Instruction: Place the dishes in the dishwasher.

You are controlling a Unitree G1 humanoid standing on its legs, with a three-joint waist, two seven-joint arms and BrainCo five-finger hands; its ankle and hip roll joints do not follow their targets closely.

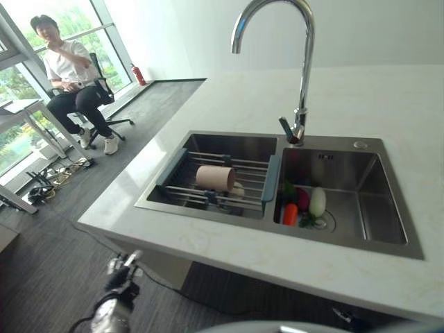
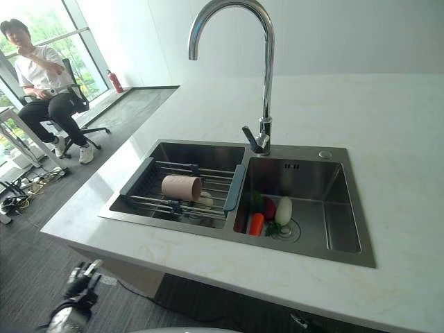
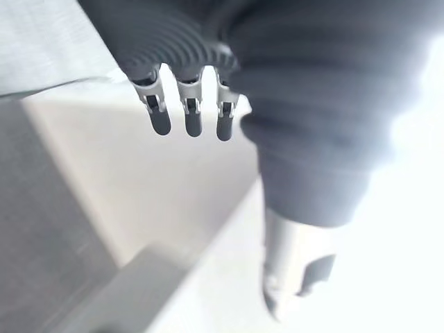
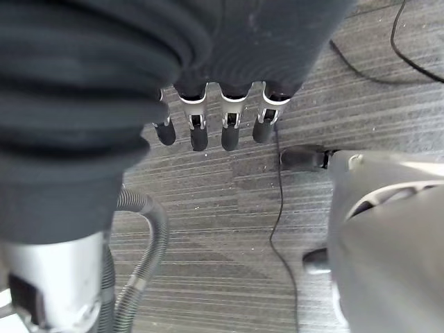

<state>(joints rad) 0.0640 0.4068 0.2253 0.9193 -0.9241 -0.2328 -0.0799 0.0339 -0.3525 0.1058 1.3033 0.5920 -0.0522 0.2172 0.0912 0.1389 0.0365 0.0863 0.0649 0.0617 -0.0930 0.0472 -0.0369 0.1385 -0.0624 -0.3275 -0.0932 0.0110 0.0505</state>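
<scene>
Fingers (image 3: 192, 114) of left hand (image 1: 119, 276) hang relaxed, empty, below worktop (image 1: 229, 250); right hand (image 4: 208, 104) likewise, over floor. Pink cup (image 1: 215, 178) lies on sink rack (image 1: 208, 191), untouched. Nothing loaded yet; dishwasher unseen.

The left hand (image 1: 119, 272) hangs low at the lower left of the head views, below the worktop (image 1: 229, 250) edge, fingers (image 3: 191, 118) loosely extended and holding nothing. The right hand (image 4: 208, 83) points downward, fingers (image 4: 232, 132) relaxed and empty.

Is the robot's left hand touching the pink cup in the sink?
Apart. In the left eye view the left hand hangs low beside the counter, while the pink cup lies on the rack up in the sink.
</scene>
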